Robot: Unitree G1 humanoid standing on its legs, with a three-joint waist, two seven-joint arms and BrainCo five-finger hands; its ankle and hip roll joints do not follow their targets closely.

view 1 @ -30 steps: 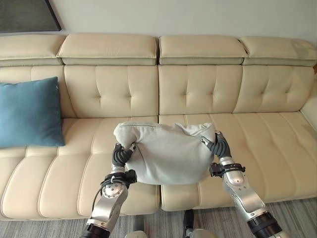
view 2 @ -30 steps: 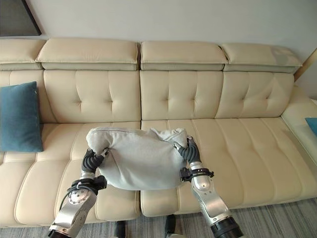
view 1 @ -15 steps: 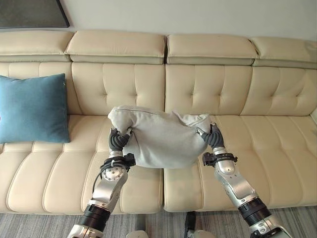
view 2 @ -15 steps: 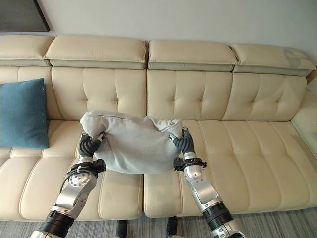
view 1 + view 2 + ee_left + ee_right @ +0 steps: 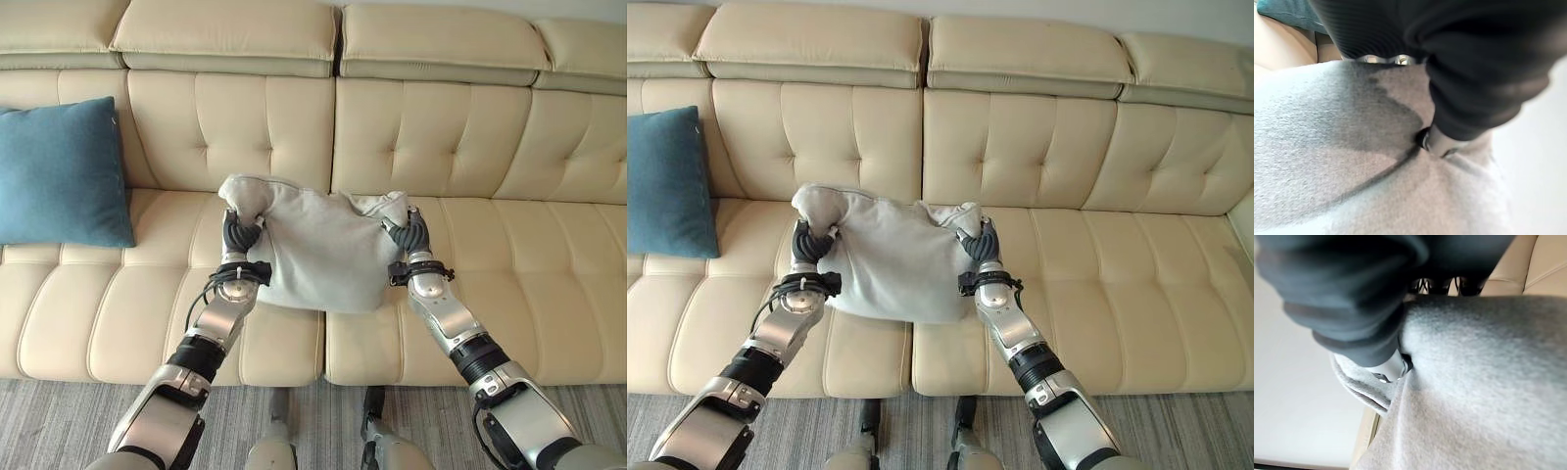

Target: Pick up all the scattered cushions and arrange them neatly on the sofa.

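Observation:
A light grey cushion (image 5: 318, 245) hangs between my two hands over the middle seat of the cream sofa (image 5: 431, 137). My left hand (image 5: 238, 238) is shut on its left top corner, the cloth bunched under the fingers. My right hand (image 5: 409, 235) is shut on its right top corner. Both wrist views look close along the dark hand covers onto the grey cushion (image 5: 1352, 161) (image 5: 1488, 382), with the fingers pressed into the fabric. The cushion's lower edge reaches down near the seat front. A teal cushion (image 5: 61, 173) leans upright against the sofa's backrest at the far left.
The sofa's seats to the right (image 5: 529, 264) lie bare. Grey carpet (image 5: 59, 421) runs along the sofa's front edge at the bottom of the eye views.
The camera has moved closer and tipped down, so the sofa fills more of the view. Both hands have carried the grey cushion forward and lower over the seat, still gripping its corners.

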